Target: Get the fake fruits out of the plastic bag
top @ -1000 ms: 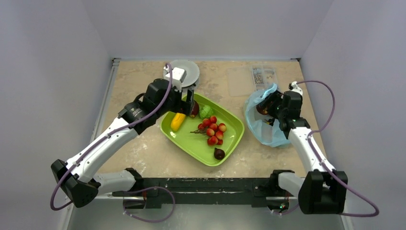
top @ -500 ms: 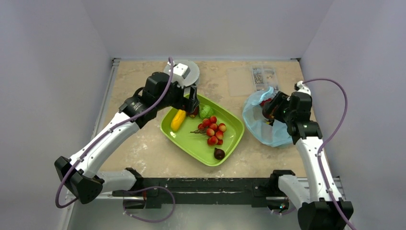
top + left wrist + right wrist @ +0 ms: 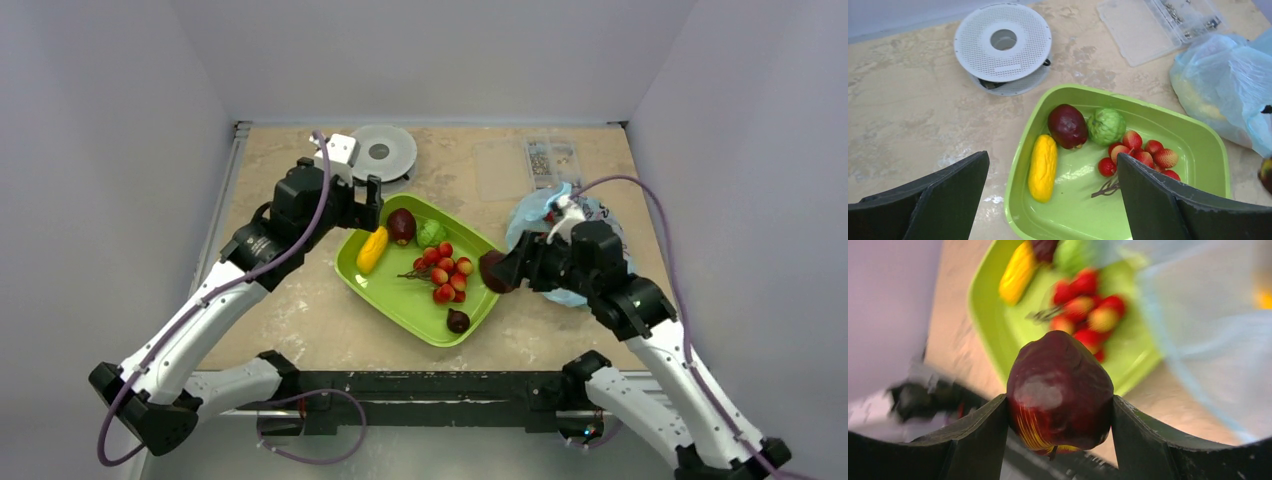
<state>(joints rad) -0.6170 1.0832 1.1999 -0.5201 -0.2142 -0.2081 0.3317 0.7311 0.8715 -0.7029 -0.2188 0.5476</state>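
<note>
A yellow plastic fruit [image 3: 1043, 167] and a dark-red plastic fruit [image 3: 1067, 126] lie in the lime-green tray [image 3: 383, 300]. The right gripper [image 3: 1060, 412] clamps a glossy dark-red apple [image 3: 492, 271] at the tray's right edge. The crinkly light-blue bag [image 3: 1228, 85] perhaps holds more. The left gripper [image 3: 1052, 170] gapes wide.

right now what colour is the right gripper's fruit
Fruit: dark red, yellow streaks; best in right wrist view.

apple [image 3: 493, 271] out of bag [image 3: 527, 214], left gripper [image 3: 371, 203] withdrawn
</note>
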